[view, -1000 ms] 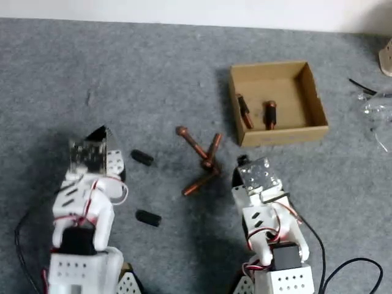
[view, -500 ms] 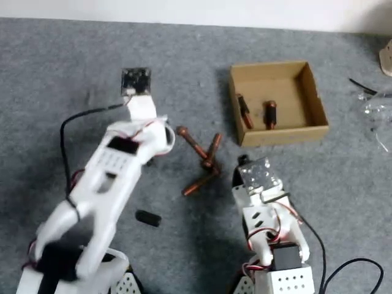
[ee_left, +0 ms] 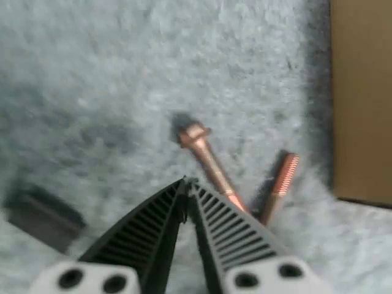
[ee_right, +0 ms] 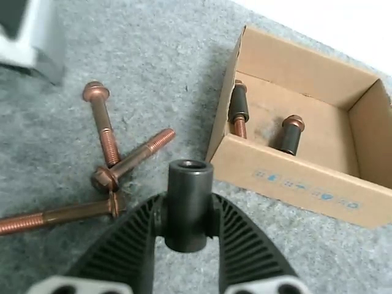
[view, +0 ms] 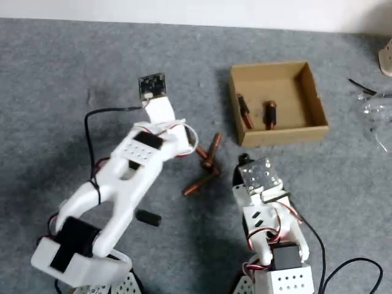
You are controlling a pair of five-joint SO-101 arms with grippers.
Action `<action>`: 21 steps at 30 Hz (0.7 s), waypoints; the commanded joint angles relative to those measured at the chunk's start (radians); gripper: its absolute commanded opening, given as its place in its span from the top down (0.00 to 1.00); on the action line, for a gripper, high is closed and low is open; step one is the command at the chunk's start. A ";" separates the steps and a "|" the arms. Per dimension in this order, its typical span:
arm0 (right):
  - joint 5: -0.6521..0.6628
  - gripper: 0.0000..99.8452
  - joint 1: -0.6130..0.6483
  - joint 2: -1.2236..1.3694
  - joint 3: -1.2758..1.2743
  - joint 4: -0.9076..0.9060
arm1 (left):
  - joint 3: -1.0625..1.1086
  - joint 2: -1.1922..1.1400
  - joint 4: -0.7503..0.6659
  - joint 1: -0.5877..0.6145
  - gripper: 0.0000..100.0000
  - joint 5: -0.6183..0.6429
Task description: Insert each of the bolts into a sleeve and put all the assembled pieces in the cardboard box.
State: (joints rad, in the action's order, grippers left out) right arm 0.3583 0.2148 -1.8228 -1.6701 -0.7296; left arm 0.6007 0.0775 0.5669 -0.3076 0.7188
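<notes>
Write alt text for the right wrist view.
The right gripper holds a black sleeve, its open end toward the camera, over grey carpet. Three copper bolts lie clustered on the carpet beside it. Beyond them, the box holds two assembled pieces.

Nothing can be read; the box has a row of small blue marks on its near outer wall, too tiny to make out
</notes>
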 commanded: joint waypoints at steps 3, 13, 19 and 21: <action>0.008 0.99 -0.015 -0.018 -0.117 0.039 | -0.139 -0.053 0.098 -0.074 0.78 0.117; 0.008 0.99 -0.015 -0.018 -0.119 0.039 | -0.289 -0.303 0.103 -0.077 0.80 0.169; 0.008 0.99 -0.015 -0.018 -0.119 0.039 | -0.291 -0.326 0.103 -0.024 0.80 0.175; 0.008 0.99 -0.015 -0.018 -0.119 0.039 | -0.288 -0.332 0.103 -0.004 0.80 0.175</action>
State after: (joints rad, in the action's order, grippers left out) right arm 0.3583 0.2148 -1.8228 -1.6701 -0.7296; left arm 0.3598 -0.2601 0.6621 -0.3491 0.8876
